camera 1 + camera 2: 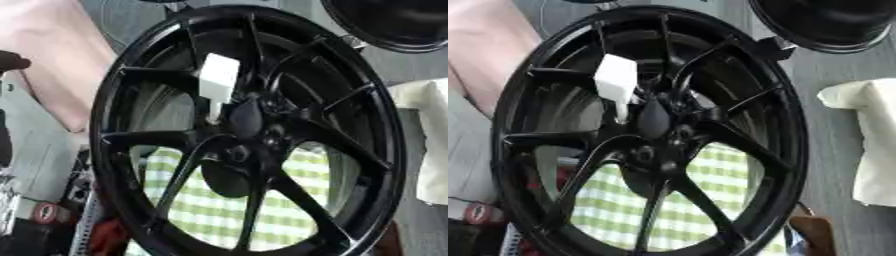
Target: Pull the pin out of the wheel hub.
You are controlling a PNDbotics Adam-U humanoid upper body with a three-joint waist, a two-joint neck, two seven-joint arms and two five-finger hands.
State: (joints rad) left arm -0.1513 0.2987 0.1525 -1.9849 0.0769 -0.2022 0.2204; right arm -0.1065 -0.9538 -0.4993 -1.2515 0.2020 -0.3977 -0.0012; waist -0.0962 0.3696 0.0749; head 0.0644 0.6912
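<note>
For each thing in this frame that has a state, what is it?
Wheel: lying flat, face toward the camera, filling the view.
Pin: white, still at the hub, its thin end pointing down beside the centre cap.
Centre cap: in place on the hub.
Checked cloth: lying under the wheel, seen between the spokes.
White cloth: lying right of the wheel, apart from it.
Hands: neither shows.

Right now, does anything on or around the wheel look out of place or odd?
One thing stands out: a white block-shaped piece with a thin stem sticks out of the black wheel just above the hub centre, leaning slightly. It is probably the pin. No hand shows. Nothing looks spilled or broken.
</note>
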